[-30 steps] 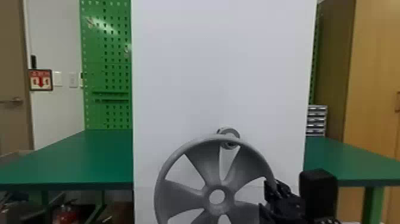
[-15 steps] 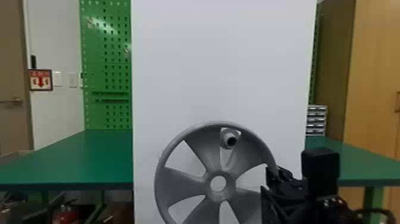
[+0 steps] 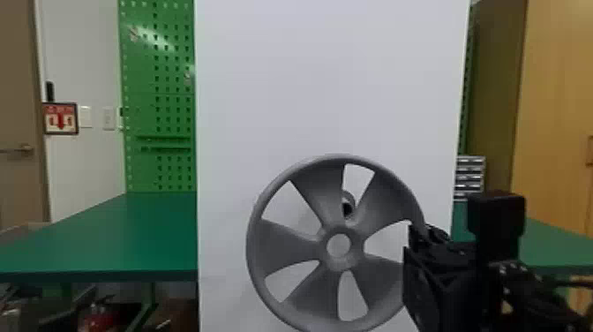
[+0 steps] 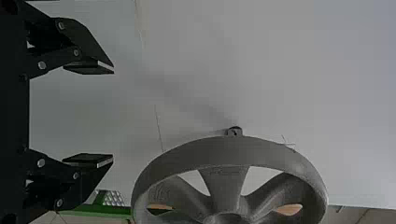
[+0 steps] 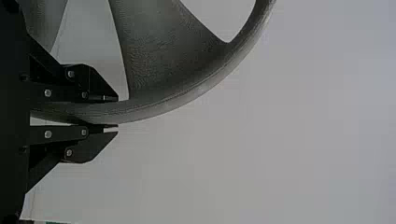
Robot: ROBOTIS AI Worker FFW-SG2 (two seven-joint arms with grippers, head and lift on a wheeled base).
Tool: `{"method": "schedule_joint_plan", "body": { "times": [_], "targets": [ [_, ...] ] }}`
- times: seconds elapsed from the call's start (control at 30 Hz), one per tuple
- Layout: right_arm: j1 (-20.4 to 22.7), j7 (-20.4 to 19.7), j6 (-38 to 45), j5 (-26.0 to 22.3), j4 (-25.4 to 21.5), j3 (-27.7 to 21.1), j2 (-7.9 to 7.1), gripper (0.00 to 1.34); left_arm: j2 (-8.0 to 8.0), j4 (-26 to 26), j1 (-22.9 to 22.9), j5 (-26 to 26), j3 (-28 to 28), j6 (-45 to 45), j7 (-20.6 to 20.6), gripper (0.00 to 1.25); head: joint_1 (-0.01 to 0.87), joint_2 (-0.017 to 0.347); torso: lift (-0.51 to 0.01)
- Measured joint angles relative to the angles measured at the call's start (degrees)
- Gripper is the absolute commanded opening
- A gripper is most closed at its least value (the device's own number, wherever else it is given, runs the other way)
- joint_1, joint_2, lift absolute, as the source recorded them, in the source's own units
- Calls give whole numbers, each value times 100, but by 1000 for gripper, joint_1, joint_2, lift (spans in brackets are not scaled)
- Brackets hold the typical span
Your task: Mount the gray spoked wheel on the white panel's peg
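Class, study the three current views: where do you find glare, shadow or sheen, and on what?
Head view: a whitish glare streak crosses the upper part of the green pegboard. Left wrist view: a soft-edged shadow runs across the white panel towards the peg. Right wrist view: a pale sheen lies along the outer rim of the wheel.

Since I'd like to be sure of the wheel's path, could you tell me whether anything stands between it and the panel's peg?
Nothing visible stands between the wheel and the peg. The peg shows through an opening above the hub, so alignment, not an obstacle, seems the remaining issue.
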Motion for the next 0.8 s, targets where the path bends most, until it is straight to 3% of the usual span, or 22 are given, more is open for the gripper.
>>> {"method": "schedule_joint_plan", "body": {
  "times": [0.33, 0.8],
  "targets": [
    [-227, 0, 207, -578, 70, -328, -13, 104, 14, 18, -35, 6, -45, 0, 0, 684, 123, -8, -398],
    [-524, -34, 349, -740, 82, -329, -36, 104, 37, 47, -73, 9, -106, 0, 10, 684, 123, -8, -398]
  ]
}}
